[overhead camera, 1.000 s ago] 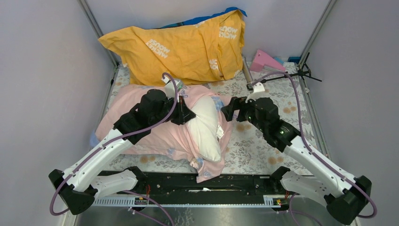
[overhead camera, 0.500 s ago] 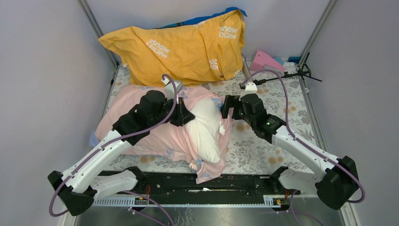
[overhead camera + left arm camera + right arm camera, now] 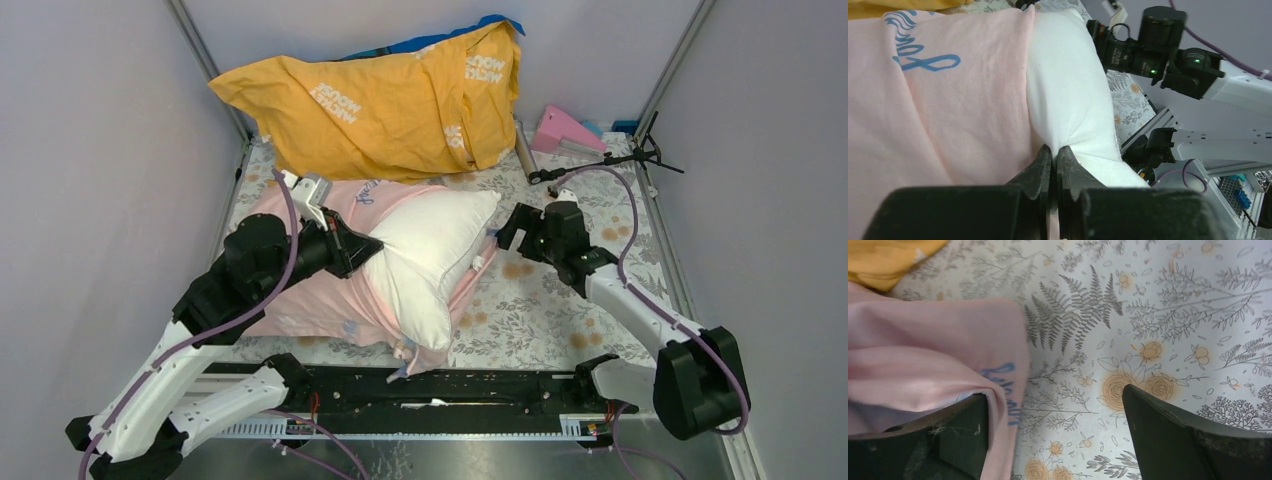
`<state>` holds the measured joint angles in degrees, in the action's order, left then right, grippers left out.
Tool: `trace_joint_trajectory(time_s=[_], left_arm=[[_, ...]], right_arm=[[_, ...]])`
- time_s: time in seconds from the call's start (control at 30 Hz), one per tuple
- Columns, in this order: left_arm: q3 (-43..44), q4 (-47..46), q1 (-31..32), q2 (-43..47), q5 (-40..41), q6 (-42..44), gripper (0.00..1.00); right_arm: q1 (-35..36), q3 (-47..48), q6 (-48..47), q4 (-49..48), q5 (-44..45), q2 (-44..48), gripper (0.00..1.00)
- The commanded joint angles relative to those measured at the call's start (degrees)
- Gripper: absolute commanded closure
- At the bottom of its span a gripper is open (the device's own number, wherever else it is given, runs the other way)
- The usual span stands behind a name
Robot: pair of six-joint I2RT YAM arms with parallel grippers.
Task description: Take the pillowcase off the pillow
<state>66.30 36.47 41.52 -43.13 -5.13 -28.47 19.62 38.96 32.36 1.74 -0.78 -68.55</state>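
The white pillow (image 3: 432, 250) lies mid-table, its right half bare and its left half inside the pale pink pillowcase (image 3: 300, 305). My left gripper (image 3: 372, 254) is shut at the pillowcase's open edge (image 3: 1013, 100). White pillow fabric (image 3: 1068, 95) puckers towards its tips (image 3: 1054, 150). My right gripper (image 3: 504, 232) stands open just right of the pillow's far corner, low over the floral cloth. In the right wrist view a pink pillowcase flap with blue lettering (image 3: 998, 385) drapes against the left finger (image 3: 948, 440), and its edge lies between the fingers (image 3: 1055, 425).
A yellow-orange cushion with white lettering (image 3: 385, 100) leans against the back wall. A pink wedge-shaped object (image 3: 563, 130) and a thin black stand (image 3: 610, 160) sit at the back right. A floral cloth (image 3: 560, 300) covers the table, and walls close in on both sides.
My left arm has pulled left and up, drawing the pillowcase's edge back so more white pillow shows. The right gripper has drawn away to the right of the pillow, fully open.
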Motion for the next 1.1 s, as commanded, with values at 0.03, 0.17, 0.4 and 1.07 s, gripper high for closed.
trace_joint_trajectory(time_s=[0.03, 0.17, 0.4, 1.07], left_arm=[[1.0, -8.6, -0.1, -1.1, 0.9, 0.3, 1.0], [0.8, -9.6, -0.1, -1.9, 0.1, 1.3, 1.0], [-1.4, -12.8, -0.2, -3.4, -4.5, 1.4, 1.0], [7.9, -13.8, 21.0, -25.7, 11.9, 5.5, 0.16]], right_arm=[[-1.2, 2.1, -2.9, 0.4, -4.3, 9.4, 0.01], [-1.2, 2.2, -4.0, 2.9, -4.9, 15.8, 0.01], [-1.2, 2.4, -3.4, 4.8, -10.7, 20.7, 0.0], [-1.2, -3.3, 4.3, 8.0, -19.2, 19.0, 0.0]])
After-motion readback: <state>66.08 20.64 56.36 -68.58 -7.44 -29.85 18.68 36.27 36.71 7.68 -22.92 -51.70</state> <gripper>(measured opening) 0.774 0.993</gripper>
